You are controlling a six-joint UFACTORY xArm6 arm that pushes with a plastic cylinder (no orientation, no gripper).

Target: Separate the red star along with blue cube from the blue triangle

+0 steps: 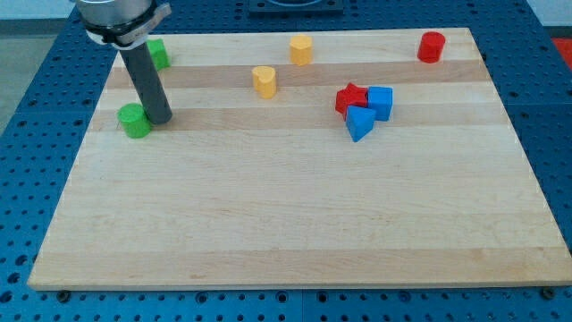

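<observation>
The red star point(350, 97), the blue cube point(381, 102) and the blue triangle point(359, 123) sit bunched together right of the board's middle, toward the view's top. The star is at the left, the cube at the right, the triangle just below them, touching both. My tip point(159, 120) is far to the view's left, next to a green block point(135, 120), well apart from the cluster.
A second green block point(158, 53) is partly hidden behind the rod at the top left. Two yellow blocks point(264, 80) point(301, 49) lie top centre. A red cylinder point(431, 46) stands at the top right. The wooden board point(286, 224) ends in a blue pegboard.
</observation>
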